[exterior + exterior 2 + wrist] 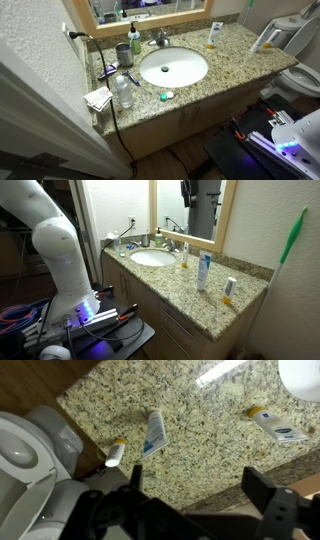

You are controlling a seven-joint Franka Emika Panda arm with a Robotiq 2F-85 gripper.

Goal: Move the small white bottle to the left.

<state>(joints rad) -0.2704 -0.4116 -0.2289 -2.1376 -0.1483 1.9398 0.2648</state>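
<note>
The small white bottle [115,453], with an orange band, stands near the counter's end by the toilet. It also shows in an exterior view [229,288]. A white and blue tube [154,432] stands just beside it. My gripper [200,485] is open and empty. It hangs over the counter's back edge, well apart from the bottle, which lies up and to the left of the jaws in the wrist view. The white arm shows in both exterior views [60,250] [295,130], in front of the cabinet.
A yellow-capped lotion bottle [272,422] stands near the sink [173,67]. A large clear bottle [123,92], a green dispenser [134,40], a cup [123,53] and toothbrushes crowd the counter's other end. The toilet [25,445] is beside the counter.
</note>
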